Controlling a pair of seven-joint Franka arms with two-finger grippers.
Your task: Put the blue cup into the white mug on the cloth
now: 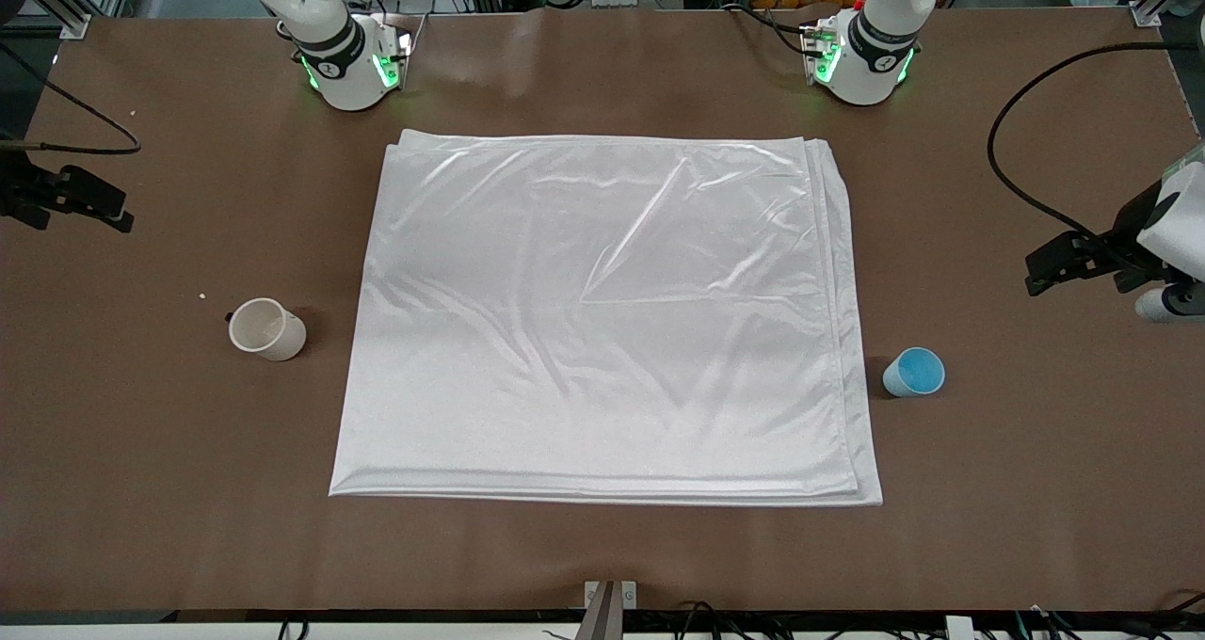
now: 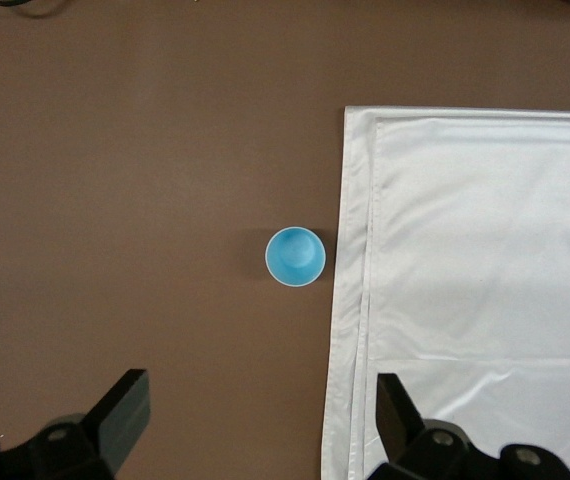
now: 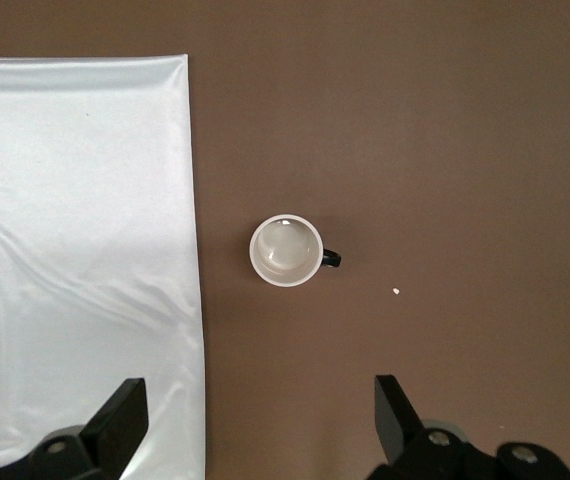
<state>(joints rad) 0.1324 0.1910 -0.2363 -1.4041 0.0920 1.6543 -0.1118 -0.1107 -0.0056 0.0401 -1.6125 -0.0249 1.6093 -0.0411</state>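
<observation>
Brown matte table (image 1: 141,489), bare along its near edge, carries every item listed. Large shiny white satin-like cloth (image 1: 602,320), folded in layers and roughly square, lies flat at the centre with diagonal creases and nothing on it; it is judged to be the intended resting surface, not yet used. Small light-blue tapered handleless cup (image 1: 913,373) stands upright on bare table just beside the cloth's edge toward the left arm's end, apart from the fabric, mouth up and empty. Small off-white mug with a dark handle (image 1: 267,328) stands upright on bare table near the cloth's edge toward the right arm's end, slightly farther from the front camera than the cup, handle turned away from the cloth, interior empty. Cup and mug sit well apart with the cloth between them, each within its own arm's reach, which suggests a two-arm start with no step yet done. Left gripper (image 2: 260,425) hangs over the table above the blue cup, jaws spread wide, holding and touching nothing. Right gripper (image 3: 260,425) hangs over the table above the mug, jaws likewise spread wide and empty. Small pale crumb (image 3: 395,291) lies on the table near the mug.
</observation>
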